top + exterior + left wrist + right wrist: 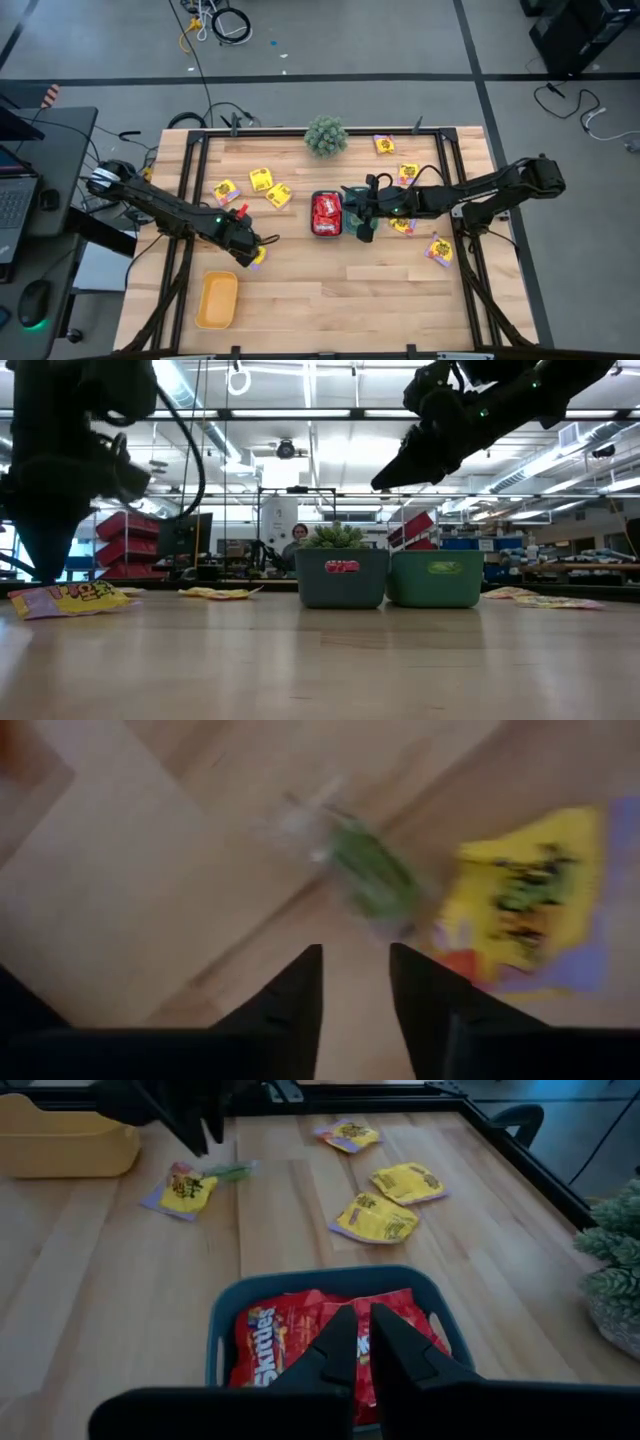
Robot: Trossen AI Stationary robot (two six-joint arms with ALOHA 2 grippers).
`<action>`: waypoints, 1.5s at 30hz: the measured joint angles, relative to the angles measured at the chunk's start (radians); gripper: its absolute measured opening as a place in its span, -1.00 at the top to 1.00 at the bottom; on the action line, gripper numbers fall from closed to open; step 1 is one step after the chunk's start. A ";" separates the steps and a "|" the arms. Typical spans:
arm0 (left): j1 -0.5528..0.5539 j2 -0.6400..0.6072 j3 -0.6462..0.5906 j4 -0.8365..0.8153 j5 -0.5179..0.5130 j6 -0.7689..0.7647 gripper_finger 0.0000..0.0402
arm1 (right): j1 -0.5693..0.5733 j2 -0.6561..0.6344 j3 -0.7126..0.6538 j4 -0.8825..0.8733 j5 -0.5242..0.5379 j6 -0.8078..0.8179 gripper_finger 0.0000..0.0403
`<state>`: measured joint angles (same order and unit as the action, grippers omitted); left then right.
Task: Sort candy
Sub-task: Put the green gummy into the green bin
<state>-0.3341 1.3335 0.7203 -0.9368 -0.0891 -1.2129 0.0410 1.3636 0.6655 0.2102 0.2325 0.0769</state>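
Observation:
My left gripper hangs low over the table, open by a narrow gap, fingers pointing down. Just ahead of its tips lie a small pale green packet and a yellow packet, both flat on the wood. My right gripper is shut and raised above the teal tray, which holds red packets. More yellow packets lie left of that tray and on the right side.
A green tray stands beside the teal one. A yellow tray sits near the table's near-left corner. The spiky green plant ball stands at the far edge. Black frame rails run along the table's sides. A person sits in the room beyond.

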 joint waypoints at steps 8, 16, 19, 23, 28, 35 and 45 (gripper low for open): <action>0.016 0.001 -0.086 0.104 -0.037 0.024 0.22 | 0.002 0.000 0.000 0.007 -0.002 0.000 0.91; 0.048 0.001 -0.104 0.187 -0.041 0.085 0.22 | 0.003 0.000 0.000 0.012 -0.002 0.000 0.92; 0.067 0.001 -0.104 0.193 -0.071 0.113 0.23 | 0.003 0.000 0.000 0.013 -0.002 -0.001 0.92; 0.102 0.001 -0.095 0.197 -0.120 0.175 0.39 | 0.003 0.000 0.000 0.013 -0.002 -0.002 0.92; 0.175 0.001 -0.090 0.291 -0.146 0.281 0.65 | 0.003 -0.001 0.000 0.013 -0.002 -0.006 0.91; 0.247 0.001 -0.090 0.330 -0.041 0.286 0.74 | 0.003 -0.001 0.000 0.013 -0.025 -0.002 0.91; 0.251 0.001 -0.090 0.341 -0.030 0.297 0.20 | 0.003 -0.001 0.000 0.012 -0.027 -0.010 0.89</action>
<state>-0.0830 1.3342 0.6300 -0.5954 -0.1188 -0.9155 0.0441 1.3624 0.6655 0.2226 0.2058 0.0669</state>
